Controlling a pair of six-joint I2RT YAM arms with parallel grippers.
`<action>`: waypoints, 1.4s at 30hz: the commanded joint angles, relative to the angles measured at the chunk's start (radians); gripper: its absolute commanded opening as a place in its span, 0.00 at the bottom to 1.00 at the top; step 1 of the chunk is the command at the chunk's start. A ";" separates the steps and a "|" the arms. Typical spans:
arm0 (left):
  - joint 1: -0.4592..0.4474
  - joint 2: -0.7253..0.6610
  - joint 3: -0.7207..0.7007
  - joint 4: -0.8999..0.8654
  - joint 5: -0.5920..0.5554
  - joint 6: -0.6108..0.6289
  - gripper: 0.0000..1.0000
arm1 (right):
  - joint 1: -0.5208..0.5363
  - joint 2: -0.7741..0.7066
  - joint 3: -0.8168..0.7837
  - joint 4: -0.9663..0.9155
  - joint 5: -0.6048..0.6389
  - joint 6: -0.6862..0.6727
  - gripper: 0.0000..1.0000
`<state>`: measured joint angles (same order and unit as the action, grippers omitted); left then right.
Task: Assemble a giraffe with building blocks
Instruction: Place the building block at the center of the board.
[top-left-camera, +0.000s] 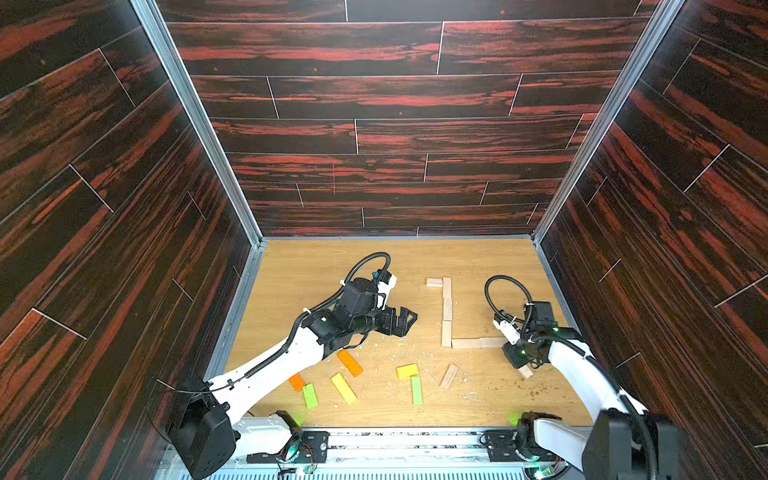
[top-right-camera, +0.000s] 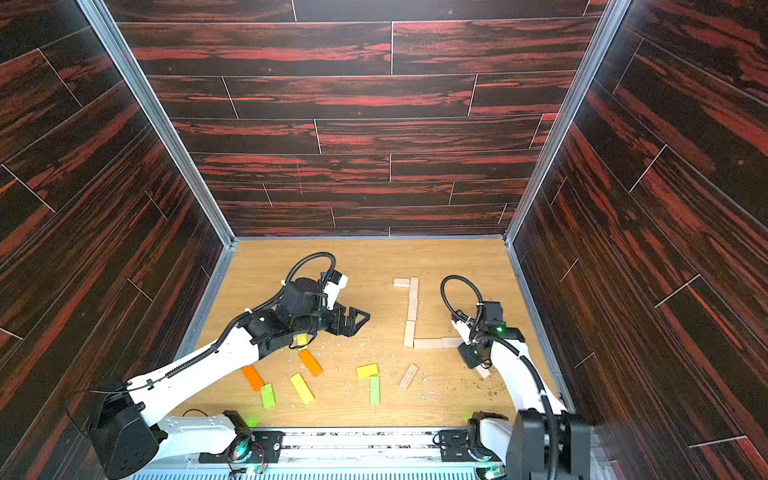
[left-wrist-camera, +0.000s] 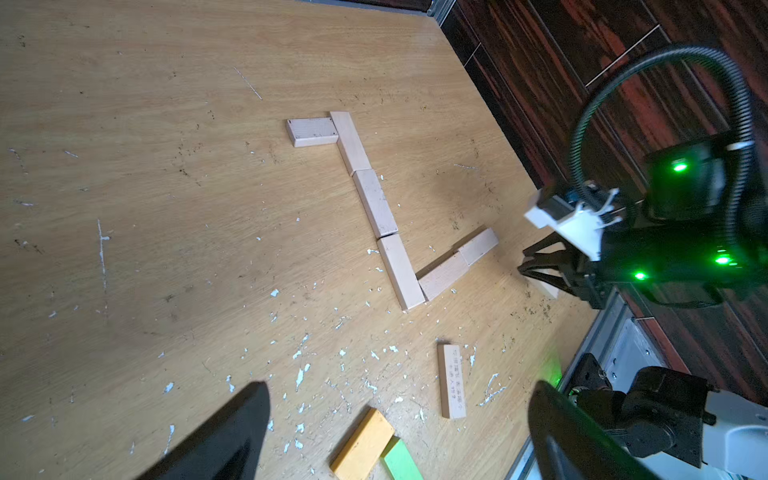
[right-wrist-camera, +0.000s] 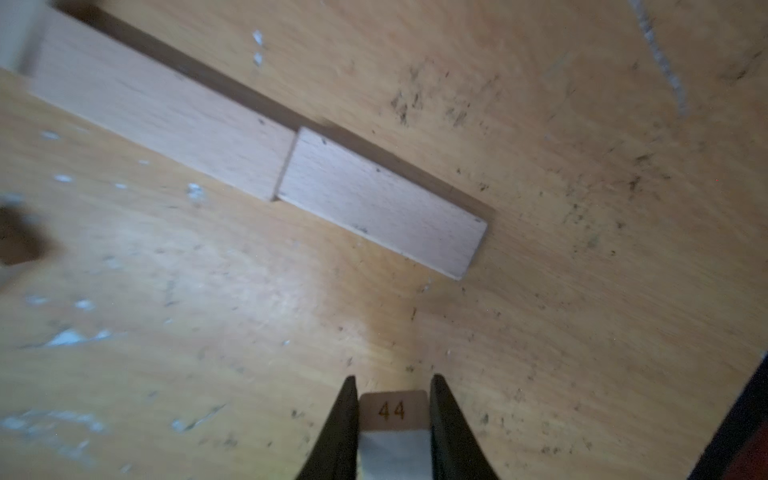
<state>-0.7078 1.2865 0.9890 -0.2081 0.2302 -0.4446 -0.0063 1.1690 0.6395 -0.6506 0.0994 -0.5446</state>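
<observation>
the right hand pinches a pale block, held just past the end of the flat pale outline, likely its next piece. the left hand hangs wide open and empty; coloured blocks lie loose nearby.

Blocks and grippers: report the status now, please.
Left gripper open, empty. Right gripper shut on pale block. Six pale blocks laid as outline; coloured blocks loose. Nothing in the way.
</observation>
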 joint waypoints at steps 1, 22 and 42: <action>-0.002 -0.039 -0.011 0.017 -0.012 0.014 1.00 | 0.019 0.027 -0.037 0.054 0.028 -0.030 0.02; -0.002 -0.050 -0.010 -0.002 -0.055 0.018 1.00 | 0.048 0.106 -0.016 0.017 0.003 0.029 0.67; -0.002 -0.071 -0.013 -0.005 -0.058 0.021 1.00 | -0.007 0.007 -0.097 -0.009 0.048 -0.057 0.67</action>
<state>-0.7078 1.2530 0.9871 -0.2100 0.1818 -0.4408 0.0021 1.1465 0.5228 -0.6716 0.1867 -0.5812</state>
